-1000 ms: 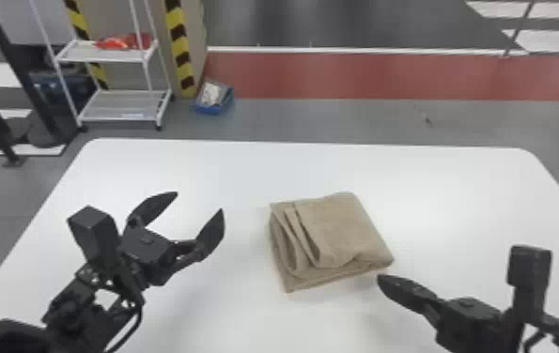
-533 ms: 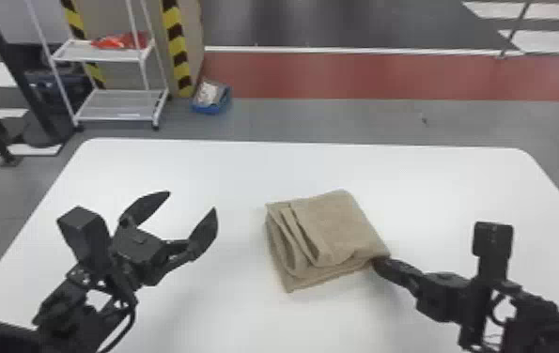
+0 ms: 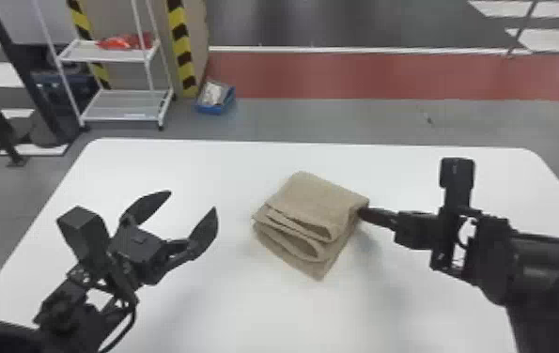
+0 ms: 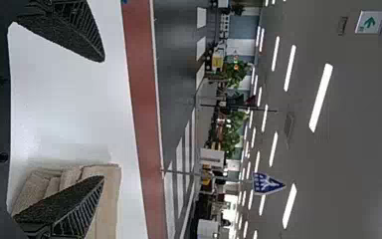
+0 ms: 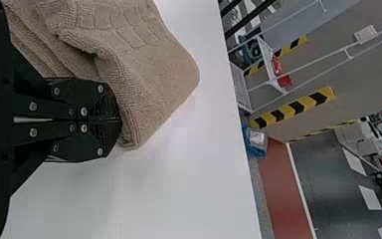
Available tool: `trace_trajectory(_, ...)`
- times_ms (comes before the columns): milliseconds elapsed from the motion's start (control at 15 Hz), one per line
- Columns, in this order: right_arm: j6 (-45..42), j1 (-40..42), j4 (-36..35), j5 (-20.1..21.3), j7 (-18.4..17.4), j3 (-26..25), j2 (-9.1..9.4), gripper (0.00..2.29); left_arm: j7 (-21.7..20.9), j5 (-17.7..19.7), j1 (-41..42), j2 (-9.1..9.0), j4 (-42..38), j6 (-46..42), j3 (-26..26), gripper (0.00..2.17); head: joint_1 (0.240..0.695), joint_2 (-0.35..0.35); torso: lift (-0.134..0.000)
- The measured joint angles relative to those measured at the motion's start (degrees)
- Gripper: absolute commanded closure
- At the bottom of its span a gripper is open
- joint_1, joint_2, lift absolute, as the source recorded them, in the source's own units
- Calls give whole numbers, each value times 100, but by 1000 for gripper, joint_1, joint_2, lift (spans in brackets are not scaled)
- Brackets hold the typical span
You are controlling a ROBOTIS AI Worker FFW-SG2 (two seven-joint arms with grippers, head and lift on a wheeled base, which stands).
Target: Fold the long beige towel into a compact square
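Beyond the white, round-cornered table (image 3: 226,162), toward the left of the head view, we see a white metal rack (image 3: 123,105) with two shelves; bright red items (image 3: 125,42) lie on its upper shelf. Near it, a yellow-and-black striped band (image 3: 182,47) runs up a beige panel (image 3: 128,23), and just beside the band's foot we find a small blue open container (image 3: 217,98) on the grey floor (image 3: 315,119). Behind runs a broad red floor strip (image 3: 386,75). In the left wrist view we make out leafy green plants (image 4: 236,69), a blue-and-white triangular sign (image 4: 267,183), a green-and-white arrow sign (image 4: 369,22) and long white ceiling lights (image 4: 321,97).
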Motion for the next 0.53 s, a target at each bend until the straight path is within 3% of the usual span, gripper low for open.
trace_trajectory(133,-79,137,0,-47,136,-59,-16,1767,-5,18,-39,7,118,-129,-1,36,695,23,-124)
trace_trajectory(267,-99,618,-435,-237,365,-457,-56,1771,-7,21,-145,6,296,-258,-53,39,695,14,-124)
trace_trajectory(400,-97,1150,-1003,-583,615,-1192,-142,1760,-4,19,-348,-26,572,-475,-180,46,695,-49,-124)
trace_trajectory(533,-346,1618,-1377,-1020,825,-1984,-308,1463,22,21,-545,-66,817,-572,-325,66,695,-114,-124)
